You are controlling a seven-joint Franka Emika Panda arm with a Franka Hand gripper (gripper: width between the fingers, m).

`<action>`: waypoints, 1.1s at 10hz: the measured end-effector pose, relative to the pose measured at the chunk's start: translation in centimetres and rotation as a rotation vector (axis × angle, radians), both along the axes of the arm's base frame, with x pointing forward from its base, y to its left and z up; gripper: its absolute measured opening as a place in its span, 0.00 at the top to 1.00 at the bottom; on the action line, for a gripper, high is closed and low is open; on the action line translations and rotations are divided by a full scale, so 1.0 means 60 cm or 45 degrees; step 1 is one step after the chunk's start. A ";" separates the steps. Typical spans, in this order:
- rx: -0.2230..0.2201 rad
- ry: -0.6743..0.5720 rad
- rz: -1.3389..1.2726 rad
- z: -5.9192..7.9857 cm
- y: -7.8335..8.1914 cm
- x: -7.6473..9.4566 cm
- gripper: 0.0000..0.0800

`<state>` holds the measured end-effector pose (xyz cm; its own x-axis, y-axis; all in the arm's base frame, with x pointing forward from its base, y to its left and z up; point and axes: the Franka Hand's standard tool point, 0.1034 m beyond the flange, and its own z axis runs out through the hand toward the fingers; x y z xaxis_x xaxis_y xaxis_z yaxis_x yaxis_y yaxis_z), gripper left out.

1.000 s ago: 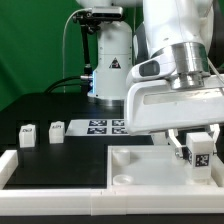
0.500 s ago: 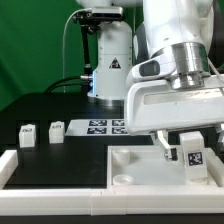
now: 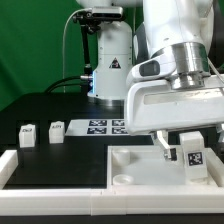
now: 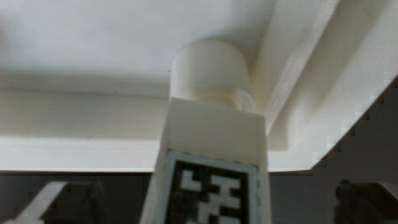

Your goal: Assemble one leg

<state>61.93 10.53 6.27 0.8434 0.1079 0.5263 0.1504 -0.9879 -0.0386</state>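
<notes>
A small white leg [image 3: 193, 157] with a black-and-white tag stands on end in the large white tray-like part [image 3: 135, 168], near the exterior view's right. My gripper [image 3: 190, 150] hangs over it, open, with a finger [image 3: 167, 151] on either side and a gap to the leg. In the wrist view the leg [image 4: 214, 120] points its rounded end into the tray's inner corner [image 4: 285, 60]. The dark fingers [image 4: 365, 200] stand apart from the leg, and the gripper [image 4: 205, 210] holds nothing.
More white tagged legs [image 3: 25, 136] [image 3: 56, 130] stand on the black table at the exterior view's left. The marker board [image 3: 105, 125] lies behind the tray. A white rail [image 3: 50, 186] runs along the front. A tagged white stand [image 3: 108, 70] rises at the back.
The jaws have spread wide and let go of the leg. The leg has tilted a little and shifted toward the exterior view's left, and now stands free between the fingers.
</notes>
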 end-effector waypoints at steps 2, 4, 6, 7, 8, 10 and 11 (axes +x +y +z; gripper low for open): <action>-0.002 0.037 0.004 -0.003 0.001 -0.002 0.19; -0.002 0.131 -0.009 -0.001 -0.003 -0.001 0.19; -0.006 0.421 0.008 0.005 0.002 -0.004 0.19; -0.008 0.541 0.020 0.010 0.004 -0.001 0.19; -0.011 0.638 0.029 0.011 0.004 -0.001 0.19; -0.014 0.828 0.044 0.015 0.001 0.008 0.19; -0.013 0.801 0.041 0.014 -0.001 0.016 0.19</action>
<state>62.88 10.49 7.14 0.9875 0.1409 -0.0709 0.1318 -0.9840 -0.1198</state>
